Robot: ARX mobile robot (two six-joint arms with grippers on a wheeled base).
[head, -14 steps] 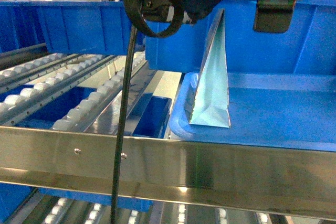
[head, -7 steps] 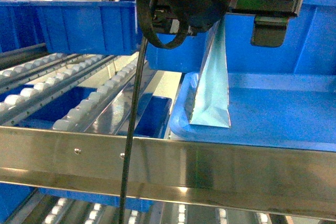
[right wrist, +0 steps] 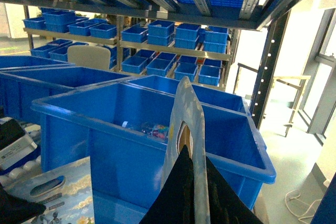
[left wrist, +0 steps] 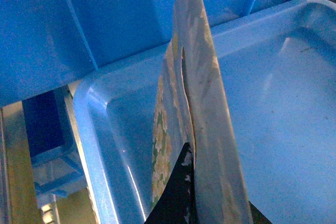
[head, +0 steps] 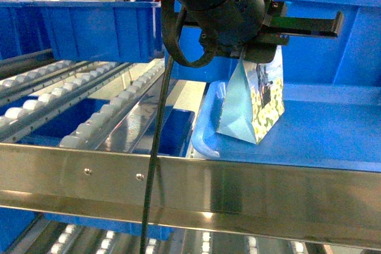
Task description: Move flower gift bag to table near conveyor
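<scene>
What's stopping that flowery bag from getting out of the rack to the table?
Nothing separates it from the left gripper: that gripper has fingers either side of the gift bag. Coming forward, it must clear the blue tray rim and the steel rail. The table isn't in view.

The flower gift bag looks like thin, faintly glossy paper, creased at its folds. The conveyor has a polished, mirror-bright steel rail and smooth white plastic rollers. The blue tray is smooth, slightly shiny plastic.
</scene>
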